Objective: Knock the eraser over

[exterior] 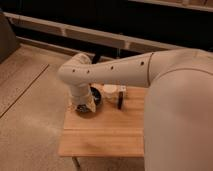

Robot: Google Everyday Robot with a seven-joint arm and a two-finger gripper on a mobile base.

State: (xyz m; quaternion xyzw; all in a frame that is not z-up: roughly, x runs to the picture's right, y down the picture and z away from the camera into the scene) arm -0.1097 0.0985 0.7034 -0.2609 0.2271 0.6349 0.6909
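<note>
Eraser (pixel 120 99) on table (pixel 100 135), seemingly apart from jaws by bowl (pixel 95 94).

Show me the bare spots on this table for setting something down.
Free: the near half of the table, from its front edge up to the gripper at the back left. Crowded: the back strip, where the dark bowl, a pale object and the eraser sit close beside the gripper.

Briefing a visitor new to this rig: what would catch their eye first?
The white arm sweeping in from the right fills the view, bending down to its gripper at the far left corner of the wooden table. Beside it, past a dark bowl, the small black eraser stands upright.
</note>
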